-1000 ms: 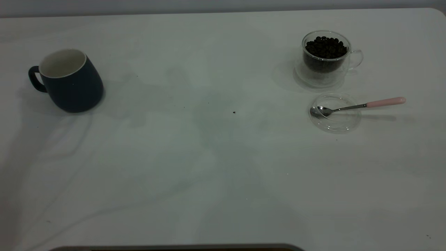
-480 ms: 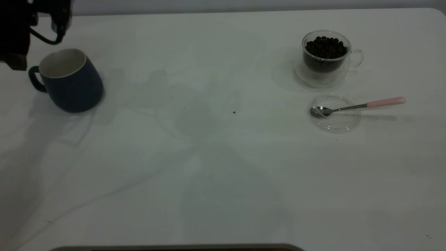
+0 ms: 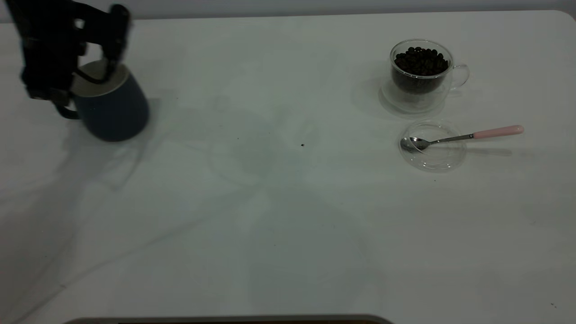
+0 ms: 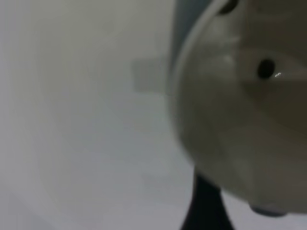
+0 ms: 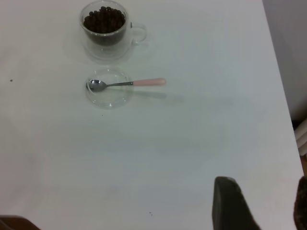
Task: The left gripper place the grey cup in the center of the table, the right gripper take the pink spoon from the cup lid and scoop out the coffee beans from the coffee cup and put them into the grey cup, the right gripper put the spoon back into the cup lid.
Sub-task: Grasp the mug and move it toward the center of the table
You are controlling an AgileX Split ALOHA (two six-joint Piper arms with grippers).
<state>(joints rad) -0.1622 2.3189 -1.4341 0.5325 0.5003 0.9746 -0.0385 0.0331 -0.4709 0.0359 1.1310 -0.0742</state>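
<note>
The left end effector (image 3: 96, 67) is at the far left of the desk (image 3: 288, 216), down over the grey cup (image 3: 114, 110), one finger reaching inside the white rim; whether it has closed on the cup cannot be told. On the right side the coffee cup (image 3: 420, 74) stands full of coffee beans (image 3: 421, 60), and just in front of it the pink spoon (image 3: 463, 136) lies with its bowl in the cup lid (image 3: 432, 155) and its handle out over the desk. The right end effector (image 5: 264, 203) hangs well apart from them, its two dark fingers spread with a gap between.
</note>
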